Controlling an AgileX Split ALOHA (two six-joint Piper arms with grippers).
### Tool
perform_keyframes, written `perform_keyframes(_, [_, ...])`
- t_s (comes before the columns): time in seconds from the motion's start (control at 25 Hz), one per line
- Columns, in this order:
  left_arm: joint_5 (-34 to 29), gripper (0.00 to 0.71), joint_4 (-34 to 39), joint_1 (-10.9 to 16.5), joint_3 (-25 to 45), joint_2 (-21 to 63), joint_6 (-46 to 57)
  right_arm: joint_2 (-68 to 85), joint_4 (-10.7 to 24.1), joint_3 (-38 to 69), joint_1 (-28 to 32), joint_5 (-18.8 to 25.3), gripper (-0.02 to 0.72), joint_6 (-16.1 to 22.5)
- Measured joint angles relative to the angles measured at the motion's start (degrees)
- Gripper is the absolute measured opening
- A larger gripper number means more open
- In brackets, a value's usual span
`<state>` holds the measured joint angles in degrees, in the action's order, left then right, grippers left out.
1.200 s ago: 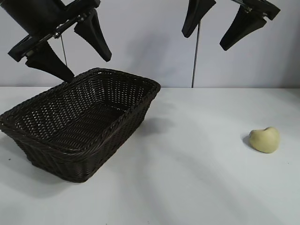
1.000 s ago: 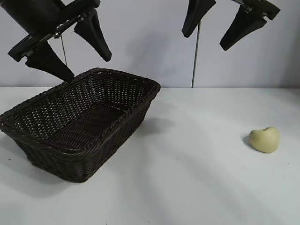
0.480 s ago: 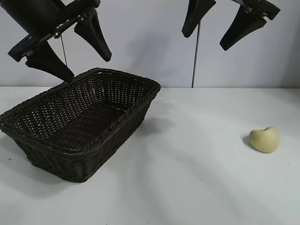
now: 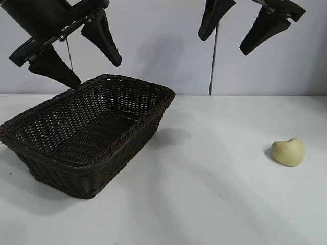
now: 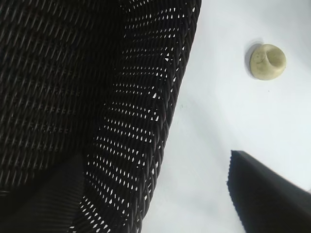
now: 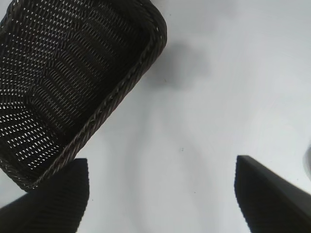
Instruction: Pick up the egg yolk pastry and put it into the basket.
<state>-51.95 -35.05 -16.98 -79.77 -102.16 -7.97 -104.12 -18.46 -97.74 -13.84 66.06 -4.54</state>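
Observation:
The egg yolk pastry point(image 4: 288, 151) is a small pale yellow lump lying on the white table at the right; the left wrist view shows it point(image 5: 267, 61) far from the basket. The dark brown wicker basket point(image 4: 135, 131) stands at the left with nothing inside it. My left gripper point(image 4: 94, 71) hangs open high above the basket's far side point(image 5: 160, 126), nothing between its fingers. High above the table's middle, my right gripper point(image 4: 220, 45) also hangs open and holds nothing. In the right wrist view the basket's braided rim point(image 6: 121, 90) is seen, and the pastry's edge just shows at the right border of that view.
White table point(image 4: 204, 194) with bare room between basket and pastry and along the front. A thin vertical pole point(image 4: 212, 61) stands against the pale back wall.

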Motion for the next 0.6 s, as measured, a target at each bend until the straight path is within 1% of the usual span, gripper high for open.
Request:
perform_keyframes(0.16, [0.59,0.589,-0.02,0.0,0.0,0.0,0.0,0.0,0.0,0.0,0.0,0.0,0.591,0.0])
perform_keyframes(0.32, [-1.3,0.589,0.55,0.0,0.0,0.2,2.86,0.0,0.0,0.0,0.0,0.0,0.591,0.0])
perform_keyframes(0.44, [-4.02,0.589,4.5,0.0,0.0,1.95,7.47,0.0,0.0,0.0,0.0,0.0,0.591,0.0])
perform_keyframes(0.6, [-9.09,0.589,11.56,0.0,0.0,5.35,14.42,0.0,0.0,0.0,0.0,0.0,0.591,0.0])
